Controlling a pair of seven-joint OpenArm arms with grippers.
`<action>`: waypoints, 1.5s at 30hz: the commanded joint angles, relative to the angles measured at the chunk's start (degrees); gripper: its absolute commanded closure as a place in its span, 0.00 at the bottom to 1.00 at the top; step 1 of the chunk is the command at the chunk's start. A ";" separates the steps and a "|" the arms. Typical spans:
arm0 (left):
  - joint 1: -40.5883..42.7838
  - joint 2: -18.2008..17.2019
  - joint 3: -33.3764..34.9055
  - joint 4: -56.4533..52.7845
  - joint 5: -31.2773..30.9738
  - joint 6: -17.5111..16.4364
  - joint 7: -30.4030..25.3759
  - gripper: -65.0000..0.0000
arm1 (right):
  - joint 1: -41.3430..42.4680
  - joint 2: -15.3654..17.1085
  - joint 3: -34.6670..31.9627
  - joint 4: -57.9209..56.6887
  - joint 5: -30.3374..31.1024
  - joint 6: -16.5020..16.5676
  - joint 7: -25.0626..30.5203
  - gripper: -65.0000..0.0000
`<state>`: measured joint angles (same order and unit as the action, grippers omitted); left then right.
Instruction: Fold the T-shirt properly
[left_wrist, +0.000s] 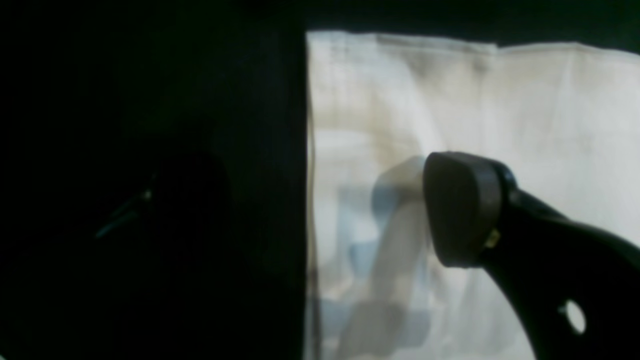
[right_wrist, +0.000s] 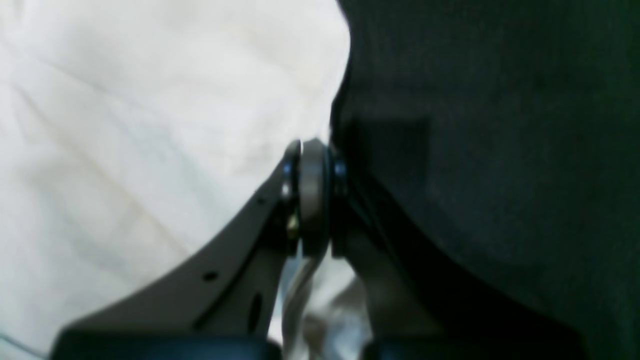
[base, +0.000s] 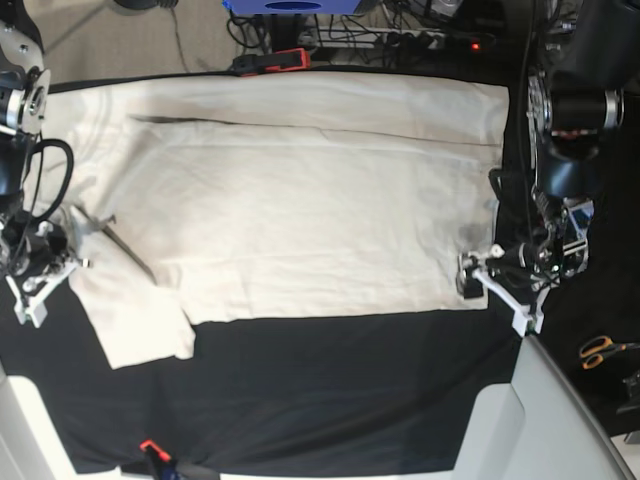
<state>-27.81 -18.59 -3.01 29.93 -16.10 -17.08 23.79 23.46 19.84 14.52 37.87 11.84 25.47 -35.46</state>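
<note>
The cream T-shirt (base: 300, 200) lies spread flat on the black tablecloth (base: 330, 390), one short sleeve hanging toward the front left. My right gripper (base: 78, 228) is at the shirt's left edge by that sleeve. In the right wrist view its fingers (right_wrist: 312, 200) are pressed together with pale cloth (right_wrist: 125, 125) pinched between them. My left gripper (base: 470, 272) is at the shirt's right front corner. In the left wrist view it (left_wrist: 310, 210) is open, one finger (left_wrist: 460, 210) over the shirt (left_wrist: 500, 100), the other dim over the black cloth.
Orange-handled scissors (base: 600, 350) lie at the far right. A red clamp (base: 275, 60) holds the tablecloth at the back edge and another clamp (base: 155, 455) at the front. A grey panel (base: 560, 420) rises at the front right. Cables run along the back.
</note>
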 joint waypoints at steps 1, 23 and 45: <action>-2.12 -0.18 -0.03 -1.67 -0.12 -0.11 -0.63 0.00 | 1.55 1.13 0.11 0.95 0.43 0.06 0.78 0.99; -5.64 3.86 0.06 -6.50 -0.03 -0.11 -4.93 0.19 | 1.37 1.92 0.11 0.95 0.43 0.15 0.78 0.99; -5.90 2.98 -0.03 -10.20 -0.03 -0.19 -15.13 1.00 | 0.67 1.92 0.11 1.47 0.43 0.15 3.33 0.99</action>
<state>-32.23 -14.81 -2.94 18.96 -15.77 -16.97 9.91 22.33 20.64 14.52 37.95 11.77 25.45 -33.04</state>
